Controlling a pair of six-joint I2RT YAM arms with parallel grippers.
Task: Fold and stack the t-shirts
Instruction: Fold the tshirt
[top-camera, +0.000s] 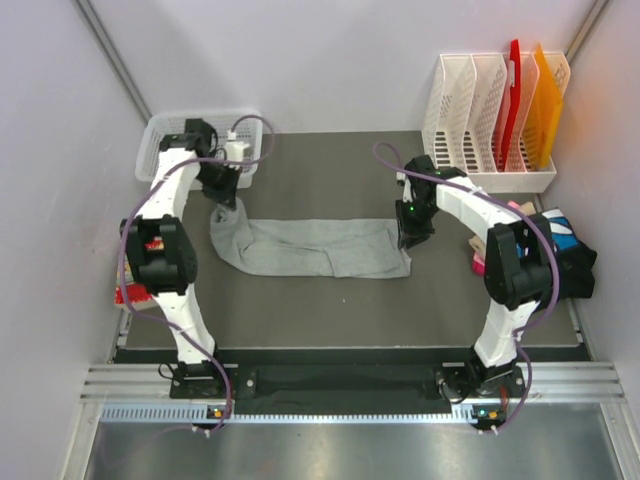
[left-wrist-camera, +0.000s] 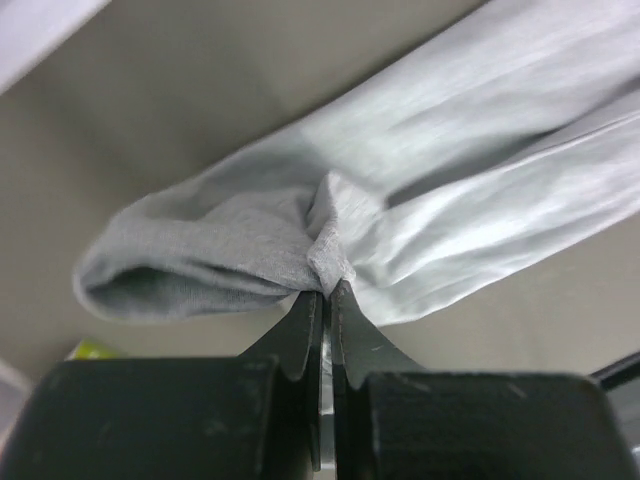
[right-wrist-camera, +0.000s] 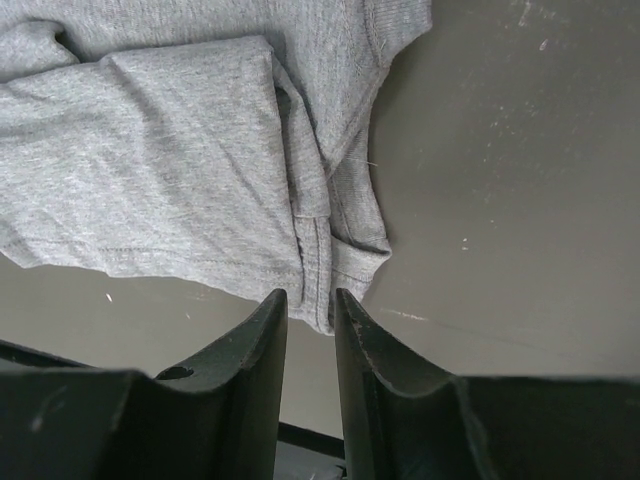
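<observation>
A light grey t-shirt (top-camera: 310, 248) lies on the dark table as a long folded strip running left to right. My left gripper (top-camera: 226, 200) is at its left end. In the left wrist view that gripper (left-wrist-camera: 326, 288) is shut on a bunched pinch of the grey cloth (left-wrist-camera: 450, 180), which rises off the table there. My right gripper (top-camera: 412, 240) is at the strip's right end. Its jaws (right-wrist-camera: 310, 295) stand a little apart, just short of the shirt's hemmed corner (right-wrist-camera: 180, 170). Nothing is clamped between them.
A pile of other t-shirts, black and blue-and-white (top-camera: 572, 258), sits at the right edge behind the right arm. A white wire basket (top-camera: 160, 140) stands at the back left, and a white file rack (top-camera: 490, 120) with red and orange folders at the back right. A red item (top-camera: 130, 293) lies at the left edge.
</observation>
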